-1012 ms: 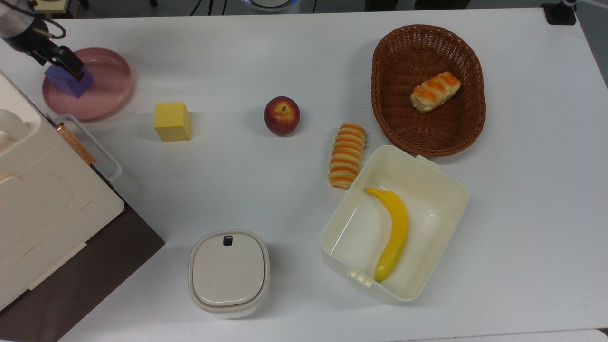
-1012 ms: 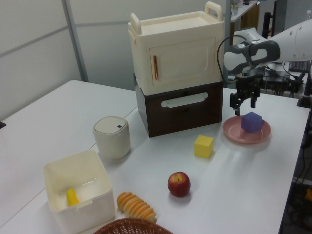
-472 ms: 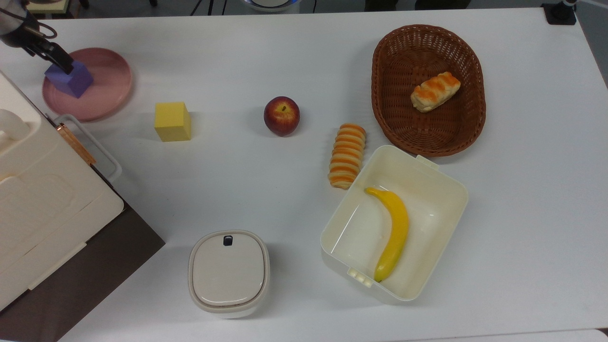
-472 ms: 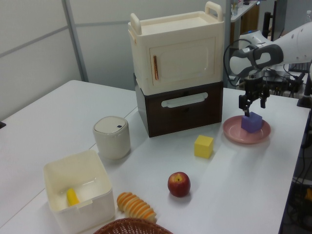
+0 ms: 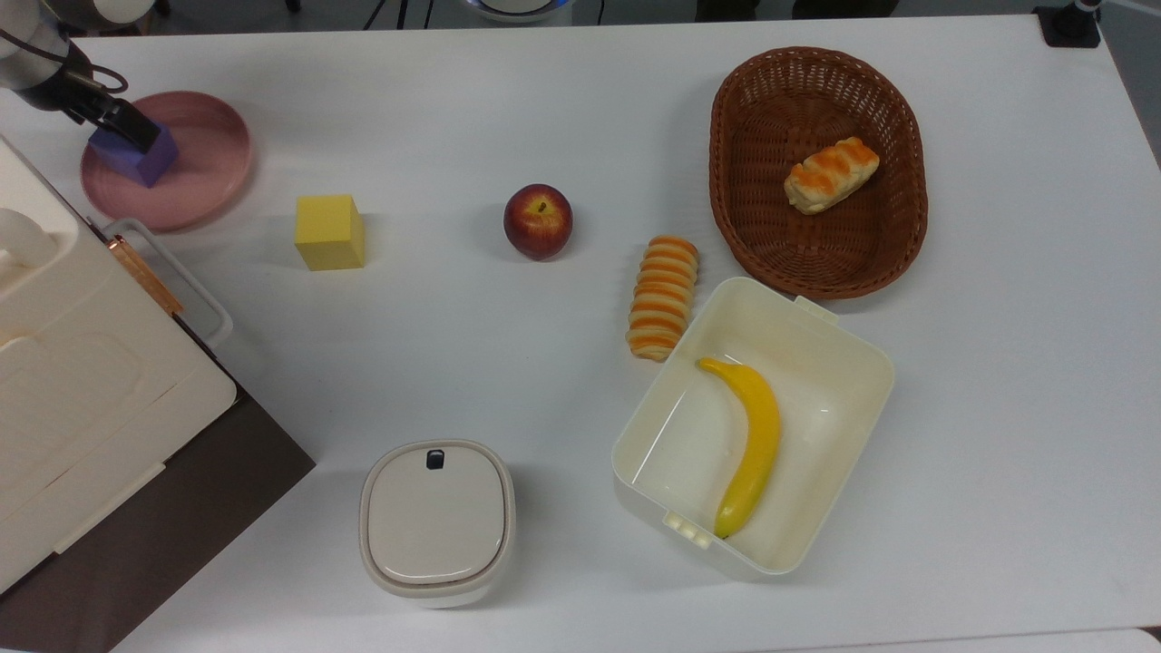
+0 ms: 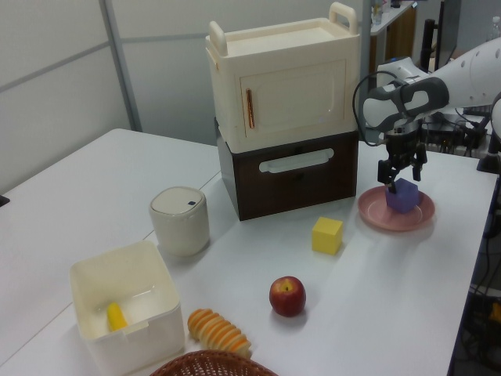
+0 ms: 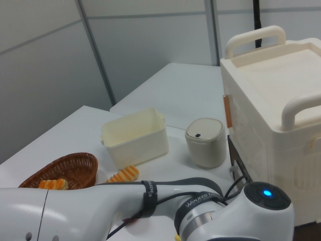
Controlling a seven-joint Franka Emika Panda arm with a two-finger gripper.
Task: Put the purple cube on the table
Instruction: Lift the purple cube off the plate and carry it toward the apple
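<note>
Jaws (image 6: 401,179) lower, astride purple cube (image 5: 145,163)

Matt blue-violet cube (image 5: 136,160), plain faces, foam-like. Glossy pink plate (image 5: 204,159), glazed like ceramic. Smooth white desk (image 5: 453,109), faint sheen. Woven brown wicker basket (image 5: 898,227), rough. Smooth cream plastic bin (image 5: 834,363); glossy yellow banana (image 5: 753,440) inside. Shiny red apple (image 5: 538,220). Matt yellow cube (image 5: 328,231). Glossy white arm shell (image 7: 75,216).
</note>
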